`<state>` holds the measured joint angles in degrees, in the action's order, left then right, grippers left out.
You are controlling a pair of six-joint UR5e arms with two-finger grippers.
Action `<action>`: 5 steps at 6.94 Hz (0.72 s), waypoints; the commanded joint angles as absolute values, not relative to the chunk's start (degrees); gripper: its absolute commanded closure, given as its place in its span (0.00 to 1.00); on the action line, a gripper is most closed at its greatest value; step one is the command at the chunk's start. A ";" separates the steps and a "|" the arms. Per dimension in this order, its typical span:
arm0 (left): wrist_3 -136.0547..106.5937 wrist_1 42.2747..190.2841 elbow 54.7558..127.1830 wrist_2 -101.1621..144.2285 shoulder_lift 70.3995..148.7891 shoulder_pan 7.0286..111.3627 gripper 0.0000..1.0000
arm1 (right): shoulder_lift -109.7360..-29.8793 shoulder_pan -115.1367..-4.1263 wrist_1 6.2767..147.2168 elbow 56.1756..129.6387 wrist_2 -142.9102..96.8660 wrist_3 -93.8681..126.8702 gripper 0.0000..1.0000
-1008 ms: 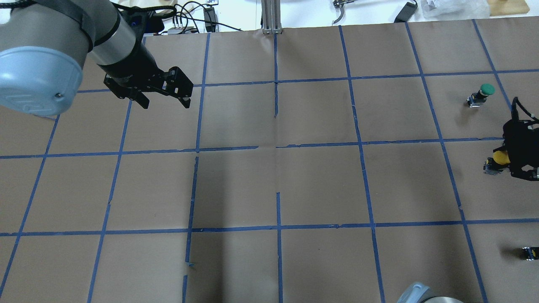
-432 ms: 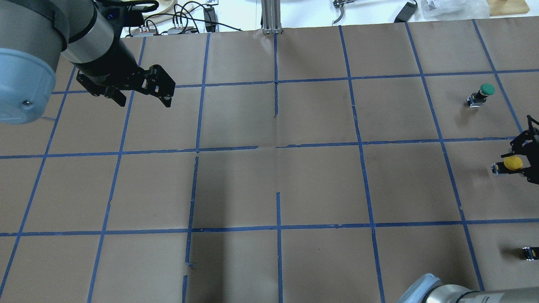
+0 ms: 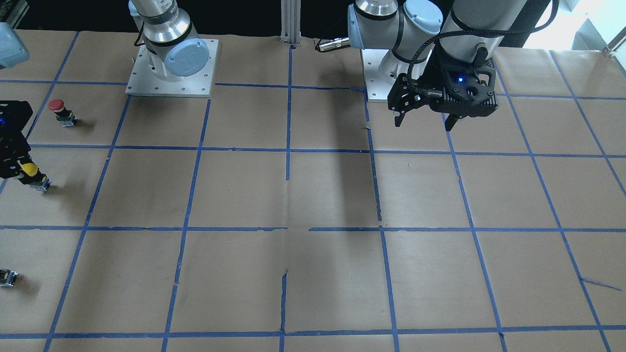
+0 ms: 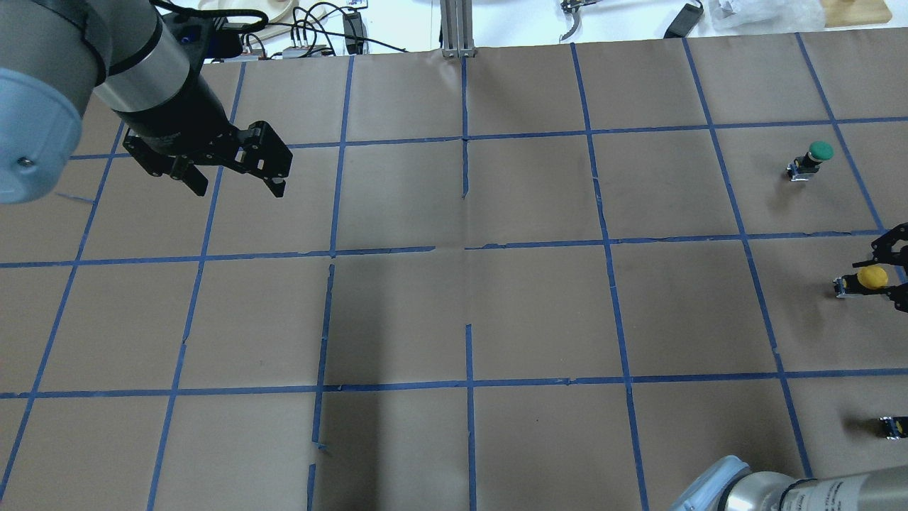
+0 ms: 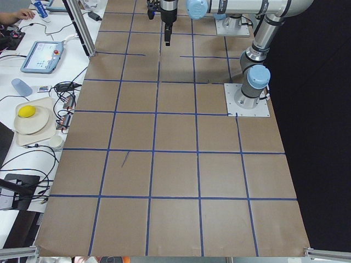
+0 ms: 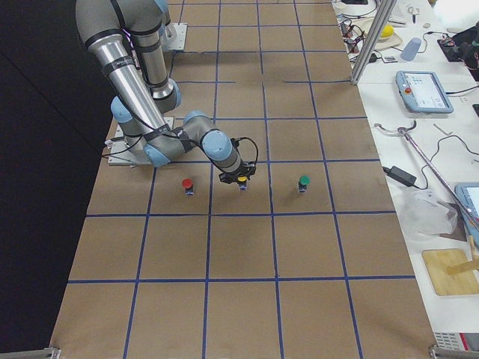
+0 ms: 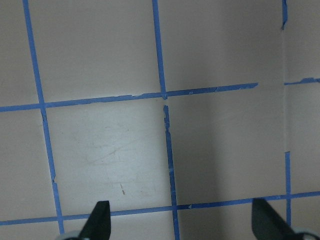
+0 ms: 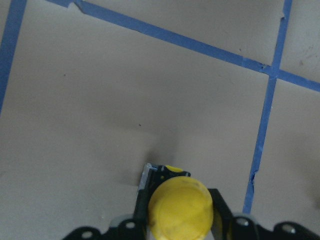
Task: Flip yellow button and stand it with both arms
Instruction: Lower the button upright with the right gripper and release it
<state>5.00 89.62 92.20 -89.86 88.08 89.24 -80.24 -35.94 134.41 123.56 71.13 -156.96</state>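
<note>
Hiding yellow button (image 8: 180, 209) body: right gripper (image 8: 177, 227).

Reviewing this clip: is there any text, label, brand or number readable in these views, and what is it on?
No text can be read in any view.
Right arm: a dark band carries small print, too blurred to read.
Tablet on the side bench: screen content too small to read.
Yellow button, red button, green button: no markings visible.

Two silver-grey jointed metal arms (image 3: 161, 22) with light-blue joint caps (image 3: 186, 56) stand on square white bolted base plates (image 3: 171, 85). A black braided cable (image 3: 440, 36) loops to the black left gripper (image 3: 424, 121), which carries a small blue light.
</note>
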 commanded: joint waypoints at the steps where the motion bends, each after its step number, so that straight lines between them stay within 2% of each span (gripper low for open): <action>1: 4.83 91.14 92.01 -90.97 87.98 89.21 0.00 | -78.05 -35.86 134.56 122.87 71.63 -153.38 0.00; 3: 4.66 90.88 90.97 -90.27 88.59 89.12 0.01 | -78.92 -36.56 133.95 119.38 71.98 -149.09 0.00; 5: 3.53 90.44 90.88 -89.83 88.68 89.03 0.01 | -78.93 -37.52 123.91 111.75 71.72 -144.51 0.00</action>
